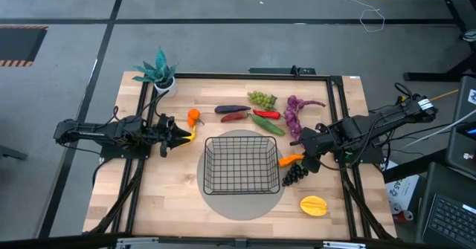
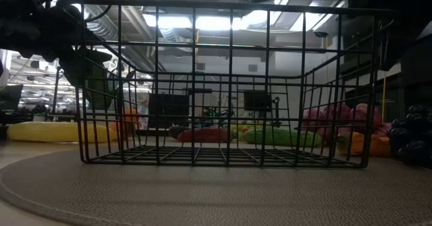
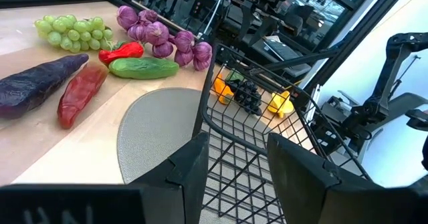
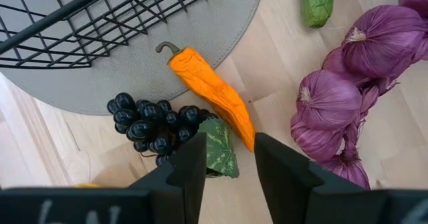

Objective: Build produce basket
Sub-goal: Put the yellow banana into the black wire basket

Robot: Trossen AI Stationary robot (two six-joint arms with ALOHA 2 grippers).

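- At frame centre of the high view, the basket (image 1: pixel 240 166) is seen empty on a round grey mat (image 1: pixel 216 198); stiff wire, light.
- Produce is laid outside: dark grapes (image 1: pixel 294 174) and orange pepper (image 1: pixel 290 160) right of the basket, 1 yellow starfruit (image 1: pixel 314 205) lower right.
- Right gripper (image 1: pixel 311 162) is hung over the pepper, fingers spread, nothing pinched.
- Left gripper (image 1: pixel 181 134) is held left of the basket, fingers parted and empty.
- Pepper is judged light, smooth plastic, likely slippery; mid-body pinch across the narrow width is advised.

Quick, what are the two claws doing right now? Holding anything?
Left gripper: open, holding nothing, left of the basket.
Right gripper: open, holding nothing, above the orange pepper and dark grapes.
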